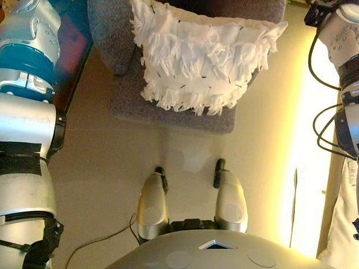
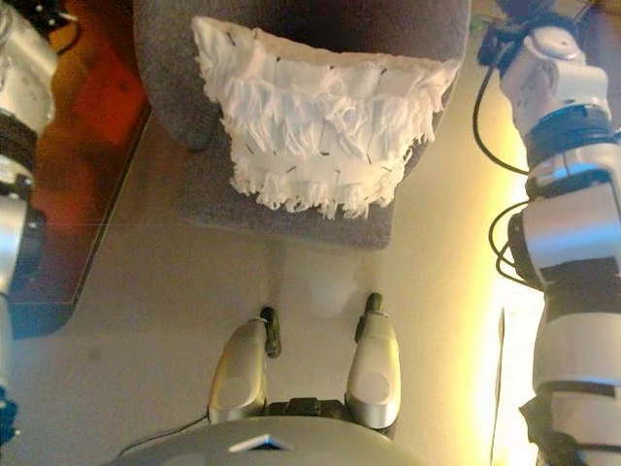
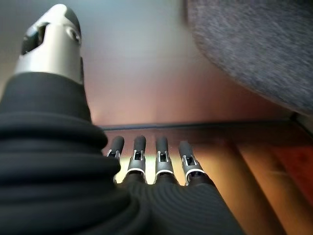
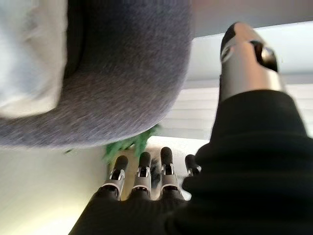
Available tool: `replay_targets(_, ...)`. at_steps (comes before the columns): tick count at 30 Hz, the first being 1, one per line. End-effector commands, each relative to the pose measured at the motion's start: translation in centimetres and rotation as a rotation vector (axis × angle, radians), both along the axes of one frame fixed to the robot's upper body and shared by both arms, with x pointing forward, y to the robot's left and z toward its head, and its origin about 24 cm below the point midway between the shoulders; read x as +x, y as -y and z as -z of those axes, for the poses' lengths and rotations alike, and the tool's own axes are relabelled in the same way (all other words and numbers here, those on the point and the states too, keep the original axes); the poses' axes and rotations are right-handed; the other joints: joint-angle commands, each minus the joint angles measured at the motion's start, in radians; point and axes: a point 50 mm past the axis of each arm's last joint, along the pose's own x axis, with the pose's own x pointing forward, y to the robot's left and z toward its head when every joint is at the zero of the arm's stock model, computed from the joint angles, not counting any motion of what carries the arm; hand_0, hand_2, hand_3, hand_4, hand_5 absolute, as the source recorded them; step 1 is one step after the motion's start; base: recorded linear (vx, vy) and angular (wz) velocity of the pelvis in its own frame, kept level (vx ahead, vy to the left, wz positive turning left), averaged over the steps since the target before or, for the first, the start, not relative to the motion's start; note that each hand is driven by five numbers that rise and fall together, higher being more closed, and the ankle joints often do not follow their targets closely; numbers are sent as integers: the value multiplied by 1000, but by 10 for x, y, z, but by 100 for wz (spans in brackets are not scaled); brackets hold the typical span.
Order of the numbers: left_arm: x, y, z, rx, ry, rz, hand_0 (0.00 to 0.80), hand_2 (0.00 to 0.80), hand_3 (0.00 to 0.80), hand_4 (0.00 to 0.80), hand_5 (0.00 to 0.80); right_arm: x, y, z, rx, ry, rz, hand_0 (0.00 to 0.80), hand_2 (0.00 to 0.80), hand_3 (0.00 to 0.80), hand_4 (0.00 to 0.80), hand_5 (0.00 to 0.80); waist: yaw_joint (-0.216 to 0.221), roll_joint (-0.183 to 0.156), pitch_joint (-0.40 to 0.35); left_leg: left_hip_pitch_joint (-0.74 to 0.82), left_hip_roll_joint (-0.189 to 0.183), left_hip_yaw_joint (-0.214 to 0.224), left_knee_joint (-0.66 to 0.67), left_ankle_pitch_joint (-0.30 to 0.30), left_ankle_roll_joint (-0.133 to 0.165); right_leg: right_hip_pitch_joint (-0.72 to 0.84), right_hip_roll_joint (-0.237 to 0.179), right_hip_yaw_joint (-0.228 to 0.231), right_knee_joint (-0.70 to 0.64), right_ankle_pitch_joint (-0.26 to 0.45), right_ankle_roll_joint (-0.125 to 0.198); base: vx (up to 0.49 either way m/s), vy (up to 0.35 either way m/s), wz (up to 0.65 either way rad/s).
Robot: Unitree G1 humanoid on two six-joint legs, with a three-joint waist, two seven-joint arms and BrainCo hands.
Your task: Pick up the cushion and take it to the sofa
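A white fringed cushion (image 1: 205,59) rests on the seat of a grey upholstered armchair (image 1: 168,109), leaning against its backrest, directly ahead of the robot on a pale floor (image 1: 112,168). Neither robot hand touches the cushion. The left robot hand (image 3: 146,161), seen in its wrist view, has straight, relaxed fingers and holds nothing; it lies beside the chair's left side, near a dark reddish-brown piece of furniture (image 2: 87,146). The right robot hand (image 4: 146,176), likewise with fingers extended and empty, lies by the chair's right side, where a green plant (image 4: 129,144) shows beyond the fingertips.
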Motion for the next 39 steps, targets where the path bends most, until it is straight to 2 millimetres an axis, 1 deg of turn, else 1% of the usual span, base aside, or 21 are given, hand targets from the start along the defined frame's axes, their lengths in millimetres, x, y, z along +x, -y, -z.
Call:
replay_targets(1,-19,-8,2,74,142,96,0,0,0,0,0,-15,13,21,55,110,-1,0,0,0,0,0,24,-31,-151,15,10,-63,-186,143,-57,115,-34,3,-110,-27,50,63,-29,-1)
replay_targets(4,-26,-7,27,70,139,165,0,0,0,0,0,-28,20,43,81,122,-9,0,0,0,0,0,24,-34,-177,68,0,-57,-243,155,-52,164,-17,-4,-160,-16,52,103,-31,-2)
replay_targets(5,-30,-5,42,66,131,194,0,0,0,0,0,-35,24,55,94,121,-10,0,0,0,0,0,24,-36,-193,96,-4,-51,-276,161,-49,191,-6,-9,-188,-11,53,151,-30,3)
replay_targets(9,-46,1,82,24,85,288,0,0,0,0,0,-56,36,92,86,68,-2,0,0,0,0,0,30,-41,-249,193,-13,-34,-380,181,-44,283,18,-26,-282,11,57,182,-33,5)
replay_targets(11,-55,5,95,-23,73,318,0,0,0,0,0,-64,34,107,70,37,-6,0,0,0,0,0,31,-46,-266,225,-15,-25,-408,185,-40,316,28,-27,-313,18,57,119,-30,7)
replay_targets(13,-64,5,113,-60,55,333,0,0,0,0,0,-72,33,120,53,15,1,0,0,0,0,0,31,-49,-279,251,-13,-15,-425,187,-37,337,34,-31,-333,25,56,73,-26,4)
replay_targets(15,-73,4,125,-95,56,335,0,0,0,0,0,-79,33,133,48,8,11,0,0,0,0,0,33,-51,-287,268,-13,-8,-440,191,-35,352,39,-35,-350,32,55,32,-7,-2)
replay_targets(18,-95,1,153,-144,50,327,0,0,0,0,0,-103,35,158,36,7,-3,0,0,0,0,0,32,-49,-296,295,-12,6,-476,201,-29,373,43,-43,-377,45,60,-3,5,-3)
replay_targets(19,-104,0,162,-147,47,324,0,0,0,0,0,-114,34,168,42,8,-19,0,0,0,0,0,30,-48,-298,305,-13,11,-490,205,-25,379,45,-46,-387,49,60,-37,13,-2)
replay_targets(21,-116,1,174,-166,42,334,0,0,0,0,0,-129,29,182,75,5,-56,0,0,0,0,0,28,-46,-303,320,-14,20,-515,213,-21,386,49,-51,-398,55,60,-41,12,-2)
replay_targets(23,-128,4,188,-189,30,356,0,0,0,0,0,-141,21,197,139,14,-102,0,0,0,0,0,28,-44,-304,332,-17,27,-537,220,-17,393,52,-57,-410,60,59,-64,1,-4)
replay_targets(25,-135,9,201,-211,8,370,0,0,0,0,0,-150,12,209,196,14,-137,0,0,0,0,0,25,-43,-305,343,-21,33,-555,225,-14,399,55,-62,-422,66,59,-81,-5,-1)
replay_targets(27,-140,16,211,-217,-5,390,0,0,0,0,0,-155,3,222,228,6,-174,0,0,0,0,0,26,-43,-305,349,-25,38,-569,227,-11,402,59,-70,-437,74,57,-87,-9,-1)
replay_targets(30,-146,24,216,-213,-15,422,0,0,0,0,0,-159,-7,233,282,-10,-196,0,0,0,0,0,31,-41,-305,353,-29,42,-582,229,-10,408,63,-76,-456,83,57,-88,-6,0)
replay_targets(32,-150,27,220,-224,-28,456,0,0,0,0,0,-163,-11,244,364,-24,-185,0,0,0,0,0,34,-39,-303,351,-30,43,-589,230,-10,409,67,-81,-465,87,55,-105,-8,3)
replay_targets(35,-157,30,224,-233,-33,491,0,0,0,0,0,-171,-17,255,402,-33,-189,0,0,0,0,0,33,-37,-297,345,-30,43,-595,230,-9,405,73,-83,-472,89,53,-118,-1,2)
replay_targets(37,-161,32,228,-231,-46,516,0,0,0,0,0,-176,-21,260,467,-31,-212,0,0,0,0,0,33,-36,-292,342,-30,42,-594,230,-7,400,76,-80,-470,87,51,-103,3,2)
replay_targets(39,-165,36,235,-226,-77,529,0,0,0,0,0,-182,-25,270,561,-27,-229,0,0,0,0,0,33,-35,-286,338,-30,41,-593,230,-6,396,80,-74,-468,84,48,-81,-5,0)
